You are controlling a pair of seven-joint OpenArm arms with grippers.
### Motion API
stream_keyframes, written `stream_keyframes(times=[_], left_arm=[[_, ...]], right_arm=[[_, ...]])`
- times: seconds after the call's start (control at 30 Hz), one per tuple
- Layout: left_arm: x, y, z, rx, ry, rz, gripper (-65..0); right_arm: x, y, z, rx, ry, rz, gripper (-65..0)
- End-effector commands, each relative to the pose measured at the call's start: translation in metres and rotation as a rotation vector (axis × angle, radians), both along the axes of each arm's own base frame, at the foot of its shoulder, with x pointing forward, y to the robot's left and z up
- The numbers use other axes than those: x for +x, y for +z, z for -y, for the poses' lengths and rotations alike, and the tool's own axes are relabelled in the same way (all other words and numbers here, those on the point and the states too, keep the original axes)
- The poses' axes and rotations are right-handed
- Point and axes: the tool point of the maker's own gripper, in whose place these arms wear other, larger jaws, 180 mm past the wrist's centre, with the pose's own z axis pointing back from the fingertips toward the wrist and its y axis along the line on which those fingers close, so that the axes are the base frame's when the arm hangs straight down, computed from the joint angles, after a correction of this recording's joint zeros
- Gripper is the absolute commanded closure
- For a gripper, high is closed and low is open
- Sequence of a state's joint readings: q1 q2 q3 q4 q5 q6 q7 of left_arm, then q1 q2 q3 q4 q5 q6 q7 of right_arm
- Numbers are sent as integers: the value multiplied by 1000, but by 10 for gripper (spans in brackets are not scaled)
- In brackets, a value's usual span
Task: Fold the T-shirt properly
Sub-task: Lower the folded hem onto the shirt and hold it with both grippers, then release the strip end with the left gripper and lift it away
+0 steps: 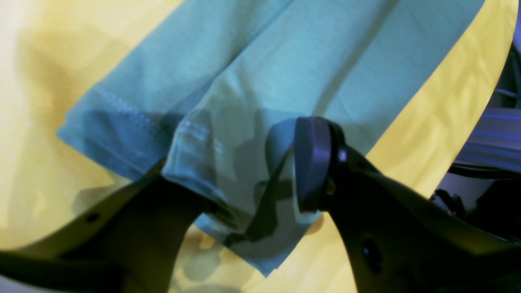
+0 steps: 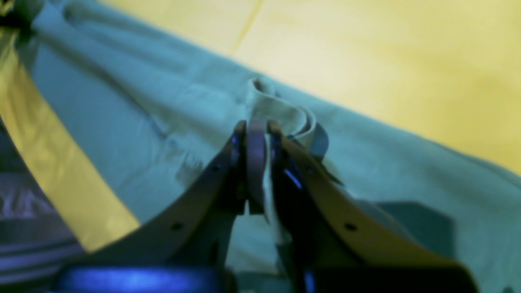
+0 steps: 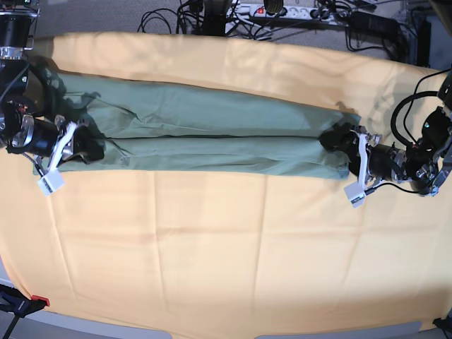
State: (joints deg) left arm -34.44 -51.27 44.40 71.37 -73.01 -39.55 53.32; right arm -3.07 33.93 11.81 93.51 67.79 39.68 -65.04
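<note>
The sage-green T-shirt (image 3: 212, 131) lies folded lengthwise into a long strip across the yellow-orange table cloth (image 3: 212, 240). My right gripper (image 3: 88, 150) is at the strip's left end. In the right wrist view it (image 2: 256, 130) is shut on a pinched-up fold of the shirt (image 2: 122, 134). My left gripper (image 3: 337, 145) is at the strip's right end. In the left wrist view it (image 1: 236, 171) stands open with the stitched hem corner of the shirt (image 1: 211, 146) between the jaws, the cloth draped over one finger.
The table cloth covers the whole table. Cables and a power strip (image 3: 282, 13) lie behind the far edge. An orange clamp (image 3: 35, 302) holds the cloth at the front left corner. My left arm's cables (image 3: 406, 116) loop at the right edge.
</note>
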Motion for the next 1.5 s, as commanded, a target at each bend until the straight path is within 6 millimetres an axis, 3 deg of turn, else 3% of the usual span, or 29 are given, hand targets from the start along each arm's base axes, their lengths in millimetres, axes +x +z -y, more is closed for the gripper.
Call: stream_keyframes(times=[0.0, 0.23, 0.47, 0.6, 0.73, 0.8, 1.03, 1.07, 1.17, 1.33, 1.47], left_arm=[[11, 15, -2, -23, 12, 44, -299], [11, 16, -2, -23, 12, 44, -299], [13, 17, -3, -19, 13, 51, -299], [19, 20, -9, 6, 16, 80, -299], [33, 34, -14, -2, 44, 132, -299], [41, 44, -17, -15, 64, 163, -299], [79, 97, -36, -79, 185, 321, -299], [85, 107, -41, -89, 216, 348, -299], [101, 138, -60, -111, 311, 426, -299], [114, 173, -106, -125, 509, 525, -299], [104, 172, -134, -138, 622, 514, -299]], right_arm=[[4, 15, 3, -18, 18, 45, 0], [-26, -11, 10, -115, 68, -97, 0], [-35, -14, 20, -161, 87, -144, 0], [-41, -4, 17, -111, 126, -163, -4], [-40, 16, 8, -9, 158, -135, -224], [-40, 18, 14, -30, 158, -136, -271], [-38, 24, 26, -74, 155, -132, -251], [-38, 25, 26, -73, 154, -130, -210], [-38, 23, 21, -51, 152, -128, 0], [-26, 4, 33, -157, 76, -93, 0], [-15, -10, 41, -244, 11, -54, 0]])
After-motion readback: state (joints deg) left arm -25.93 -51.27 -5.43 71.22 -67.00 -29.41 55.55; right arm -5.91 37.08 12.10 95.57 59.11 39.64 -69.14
